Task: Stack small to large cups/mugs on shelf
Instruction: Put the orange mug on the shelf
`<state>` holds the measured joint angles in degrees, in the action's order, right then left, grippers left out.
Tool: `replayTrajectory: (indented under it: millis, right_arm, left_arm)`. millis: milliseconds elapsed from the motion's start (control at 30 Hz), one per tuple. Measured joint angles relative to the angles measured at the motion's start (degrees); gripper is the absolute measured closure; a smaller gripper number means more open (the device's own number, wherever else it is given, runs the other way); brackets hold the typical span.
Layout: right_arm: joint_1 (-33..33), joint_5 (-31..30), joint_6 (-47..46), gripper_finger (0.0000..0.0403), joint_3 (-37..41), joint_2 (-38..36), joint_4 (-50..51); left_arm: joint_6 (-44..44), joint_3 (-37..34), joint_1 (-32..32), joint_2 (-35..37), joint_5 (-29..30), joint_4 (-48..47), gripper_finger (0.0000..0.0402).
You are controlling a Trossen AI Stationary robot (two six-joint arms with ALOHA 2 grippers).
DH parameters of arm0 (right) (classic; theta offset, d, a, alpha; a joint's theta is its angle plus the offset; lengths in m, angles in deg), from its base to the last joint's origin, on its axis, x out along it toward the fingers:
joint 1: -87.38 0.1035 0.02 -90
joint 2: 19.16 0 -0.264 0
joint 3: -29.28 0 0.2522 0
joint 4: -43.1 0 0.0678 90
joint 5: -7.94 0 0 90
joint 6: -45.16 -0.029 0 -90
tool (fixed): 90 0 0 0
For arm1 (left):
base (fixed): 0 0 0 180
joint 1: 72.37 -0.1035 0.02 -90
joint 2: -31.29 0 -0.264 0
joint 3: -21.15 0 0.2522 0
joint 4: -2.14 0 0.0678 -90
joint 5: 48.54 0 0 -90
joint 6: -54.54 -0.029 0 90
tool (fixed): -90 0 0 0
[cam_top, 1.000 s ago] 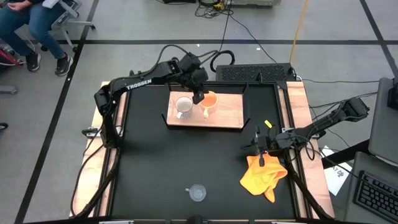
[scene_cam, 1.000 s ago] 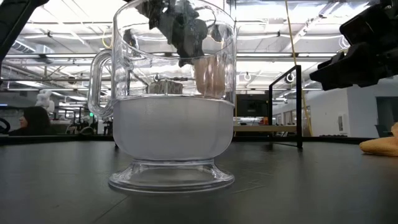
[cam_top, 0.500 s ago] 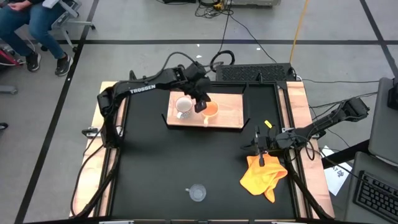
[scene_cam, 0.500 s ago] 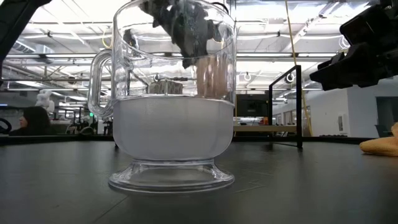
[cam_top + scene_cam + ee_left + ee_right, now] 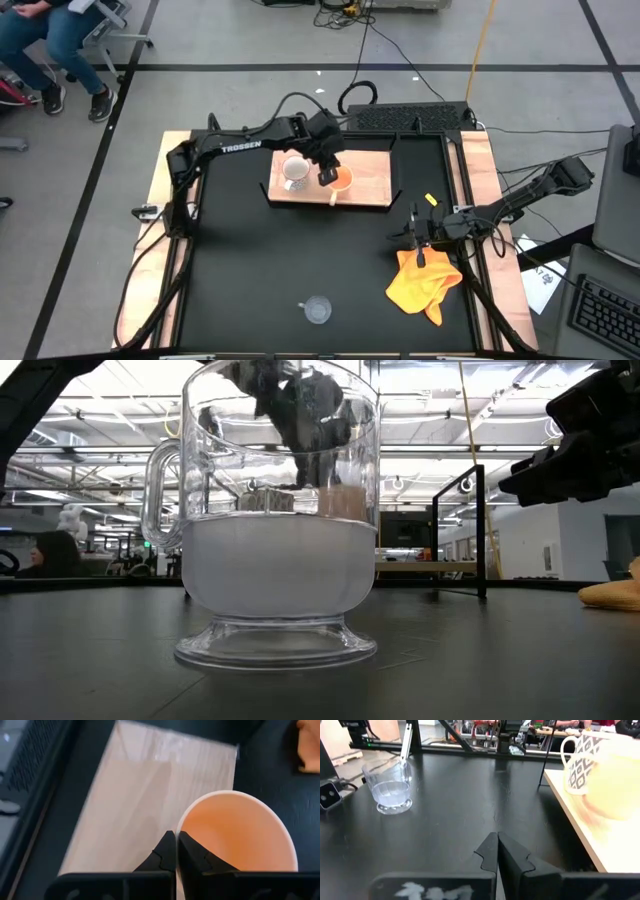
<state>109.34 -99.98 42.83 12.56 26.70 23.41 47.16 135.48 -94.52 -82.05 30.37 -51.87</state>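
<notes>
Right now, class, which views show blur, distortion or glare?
Right wrist view: the orange-yellow handled mug is smeared by blur beside the sharper white patterned mug. Low view: the clear glass cup fills the frame and warps what lies behind it. Left wrist view: glare streaks the light-wood shelf board.

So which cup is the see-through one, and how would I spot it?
Start at the large black tabletop and go to the edge farthest from the light-wood shelf board. The small clear footed glass cup stands there alone; unlike the white mug and orange mug on the board, it is transparent.
</notes>
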Motion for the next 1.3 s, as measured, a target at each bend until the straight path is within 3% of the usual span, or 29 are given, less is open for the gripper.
replayTrajectory:
  millis: [1300]
  right_arm:
    - [0.00,0.00,0.02,0.0403,0.00,0.00,-0.16]
  left_arm:
    - [-0.65,-5.22,-1.31,-0.42,0.38,4.30,0.0400]
